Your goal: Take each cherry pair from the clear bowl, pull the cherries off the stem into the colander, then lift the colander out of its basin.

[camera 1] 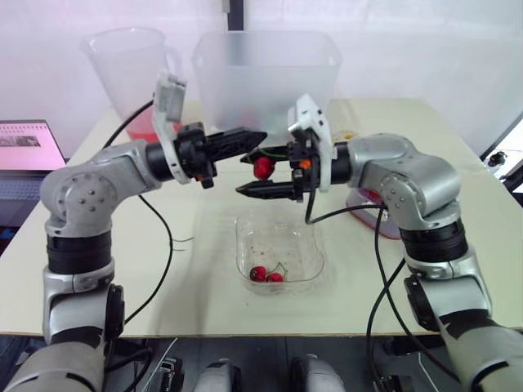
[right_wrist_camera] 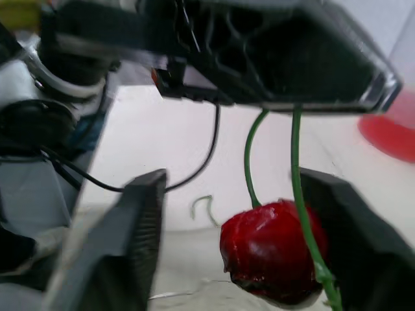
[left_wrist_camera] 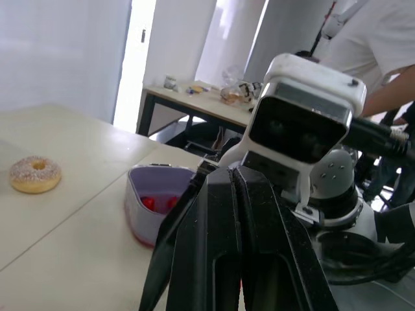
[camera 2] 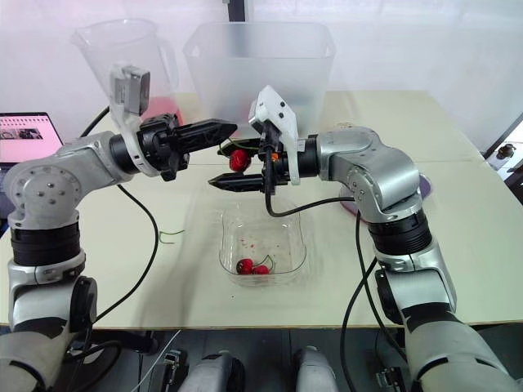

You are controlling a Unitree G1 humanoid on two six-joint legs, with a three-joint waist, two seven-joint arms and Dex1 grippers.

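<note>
The left gripper point(camera 1: 245, 140) pinches a cherry pair point(camera 1: 262, 168) by its stem, one cherry hanging between the right gripper's point(right_wrist_camera: 230, 181) spread fingers. Another pair point(camera 1: 266, 275) waits in the clear bowl point(camera 1: 306, 237). The colander point(left_wrist_camera: 155, 178), with cherries inside, is not yet lifted.

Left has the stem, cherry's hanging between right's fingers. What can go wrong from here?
1. The cherry appears to hang over the clear bowl, not the basin off to the robot's right. Pulled here, it probably drops back in.
2. The left gripper pinches only the thin stem, and the right gripper is open around the cherry. A hard close may squash it, and a tug may slip the stem.
</note>
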